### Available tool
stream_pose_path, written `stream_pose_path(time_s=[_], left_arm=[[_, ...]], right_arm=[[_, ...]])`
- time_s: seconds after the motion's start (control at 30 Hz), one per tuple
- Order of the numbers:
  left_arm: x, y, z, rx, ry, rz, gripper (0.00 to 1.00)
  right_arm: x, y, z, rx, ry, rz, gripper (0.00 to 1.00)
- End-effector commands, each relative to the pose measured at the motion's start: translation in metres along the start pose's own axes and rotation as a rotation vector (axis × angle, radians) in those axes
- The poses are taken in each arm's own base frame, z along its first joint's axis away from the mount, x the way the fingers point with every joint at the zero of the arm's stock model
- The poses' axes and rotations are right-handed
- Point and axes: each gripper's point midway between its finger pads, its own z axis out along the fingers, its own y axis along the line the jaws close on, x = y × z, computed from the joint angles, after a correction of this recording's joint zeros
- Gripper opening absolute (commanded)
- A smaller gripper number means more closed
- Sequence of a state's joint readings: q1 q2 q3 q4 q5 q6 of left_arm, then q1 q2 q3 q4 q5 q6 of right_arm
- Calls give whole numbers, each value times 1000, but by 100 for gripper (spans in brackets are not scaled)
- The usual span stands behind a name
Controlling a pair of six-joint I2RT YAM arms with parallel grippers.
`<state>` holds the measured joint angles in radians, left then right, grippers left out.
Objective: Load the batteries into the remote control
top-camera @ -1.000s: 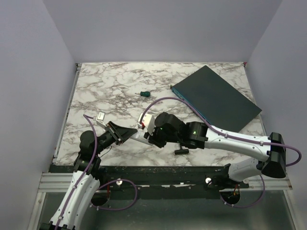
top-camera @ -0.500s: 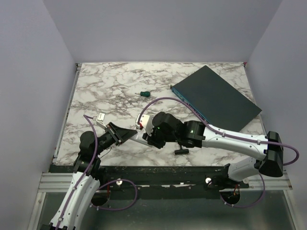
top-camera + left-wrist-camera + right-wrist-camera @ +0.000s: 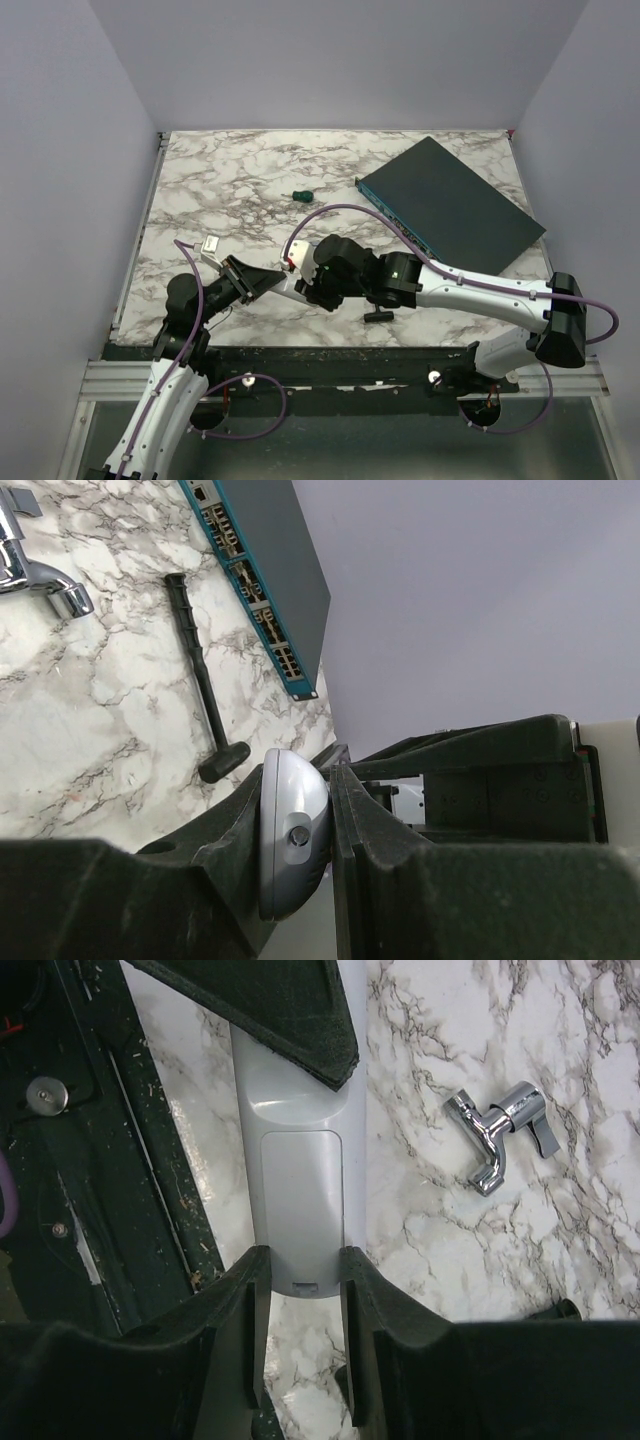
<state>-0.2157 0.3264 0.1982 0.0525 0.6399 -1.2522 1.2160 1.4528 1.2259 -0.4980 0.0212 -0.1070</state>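
Note:
The white remote control is held off the table between my two grippers. My left gripper is shut on one end; in the left wrist view the rounded grey-white end sits clamped between the black fingers. In the right wrist view the remote lies back side up, its battery cover closed. My right gripper has its fingers opening on both sides of the other end. No battery shows in the wrist views. A small red speck sits by the right wrist; I cannot tell what it is.
A large dark teal flat box lies at the back right. A stubby green-handled screwdriver lies mid-table. A black T-shaped tool lies under the right arm. A silver bent metal piece lies on the marble beside the remote.
My right arm has moved a little to the left, bringing its gripper onto the remote's free end. The left gripper and the remote have stayed put.

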Motion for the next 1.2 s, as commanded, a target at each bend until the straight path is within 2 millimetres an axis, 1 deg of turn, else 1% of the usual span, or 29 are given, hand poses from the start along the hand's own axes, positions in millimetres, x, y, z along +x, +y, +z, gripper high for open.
stream_pose_path(time_s=[0.0,0.2,0.5,0.57,0.7,0.87,0.97,1.03,1.1,1.13,1.17], left_arm=[[1,-27,-3,98,19,0,0],[3,-29,-4,114,29,-17,0],[3,-28,-3,116,28,-26,0],[3,-26,-2,113,29,-31,0],[3,-22,-2,105,28,-41,0],[4,-20,-2,100,27,-46,0],[4,-18,-1,97,24,-47,0],[4,-18,-1,96,23,-51,0],[4,-17,-1,94,23,-54,0],[4,-17,-1,96,22,-53,0],[3,-18,-1,96,20,-55,0]], right_arm=[[-26,-1,5,9,-75,-23,39],[-22,-6,5,34,-63,-35,48],[-28,-6,3,33,-85,-49,62],[-32,-5,2,27,-98,-51,64],[-41,-6,-1,28,-136,-53,72],[-59,-6,-7,27,-204,-42,81],[-72,-5,-13,23,-265,-24,86],[-81,-6,-20,32,-321,0,88],[-91,-12,-35,67,-402,65,90],[-91,-16,-39,94,-432,111,90],[-95,-23,-49,128,-490,193,91]])
